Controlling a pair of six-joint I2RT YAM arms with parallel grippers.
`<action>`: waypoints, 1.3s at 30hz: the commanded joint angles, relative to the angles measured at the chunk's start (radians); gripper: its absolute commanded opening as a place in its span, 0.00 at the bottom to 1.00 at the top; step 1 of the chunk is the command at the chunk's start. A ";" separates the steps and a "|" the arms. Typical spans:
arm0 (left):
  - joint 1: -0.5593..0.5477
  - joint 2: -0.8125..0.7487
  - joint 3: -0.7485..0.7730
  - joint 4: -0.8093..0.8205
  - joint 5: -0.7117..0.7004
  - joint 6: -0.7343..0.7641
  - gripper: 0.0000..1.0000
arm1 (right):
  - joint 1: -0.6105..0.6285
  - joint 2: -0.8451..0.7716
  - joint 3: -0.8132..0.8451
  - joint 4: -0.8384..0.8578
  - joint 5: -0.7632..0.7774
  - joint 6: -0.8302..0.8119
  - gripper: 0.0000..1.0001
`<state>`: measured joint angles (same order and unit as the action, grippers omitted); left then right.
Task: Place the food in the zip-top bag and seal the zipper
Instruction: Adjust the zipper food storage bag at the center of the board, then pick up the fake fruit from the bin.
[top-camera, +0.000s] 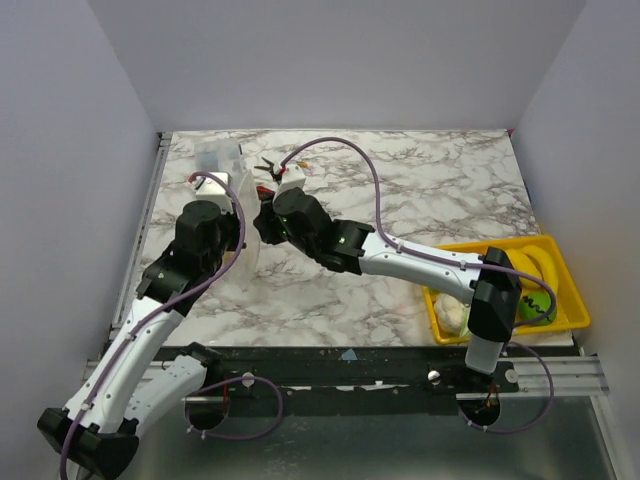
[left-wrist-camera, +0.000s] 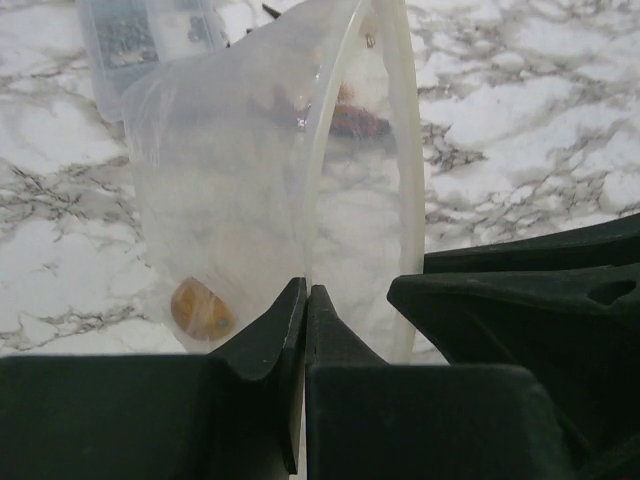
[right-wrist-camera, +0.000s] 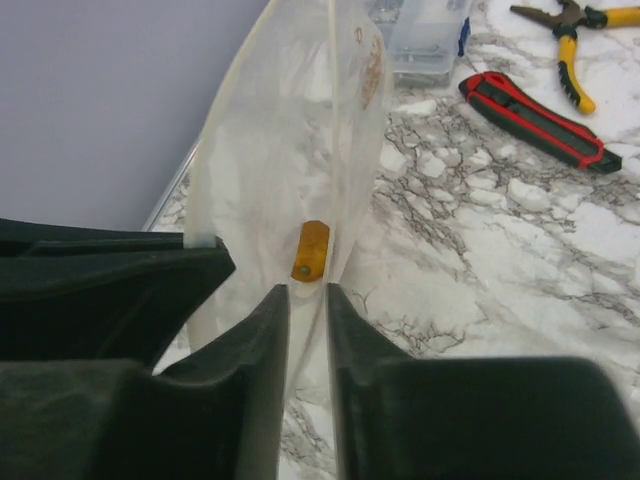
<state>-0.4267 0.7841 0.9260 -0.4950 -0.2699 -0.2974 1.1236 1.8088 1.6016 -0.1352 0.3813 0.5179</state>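
Observation:
The clear zip-top bag hangs between my two grippers, mouth towards them. In the left wrist view my left gripper is shut on one side of the zipper. My right gripper has its jaws close on the other side of the bag's mouth edge, a thin gap showing. One orange food piece lies inside the bag, also in the right wrist view. More food sits in a yellow tray at the right, including a pale leafy piece. From above, the left gripper and right gripper nearly meet.
A red and black utility knife, yellow-handled pliers and a rigid clear box lie behind the bag at the table's far left. The left wall edge runs close beside the bag.

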 joint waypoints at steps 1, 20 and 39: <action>0.006 -0.002 0.012 -0.035 0.051 0.007 0.00 | -0.001 0.011 -0.018 -0.004 -0.031 0.012 0.32; 0.012 0.121 0.062 -0.097 0.154 0.006 0.00 | -0.037 -0.579 -0.444 -0.535 0.445 0.189 0.71; 0.028 0.109 0.057 -0.094 0.191 0.001 0.00 | -1.107 -0.792 -0.662 -0.754 0.265 0.272 0.99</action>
<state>-0.4049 0.9146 0.9588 -0.5785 -0.0971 -0.2962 0.0471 1.0340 0.9333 -0.8406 0.6262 0.7856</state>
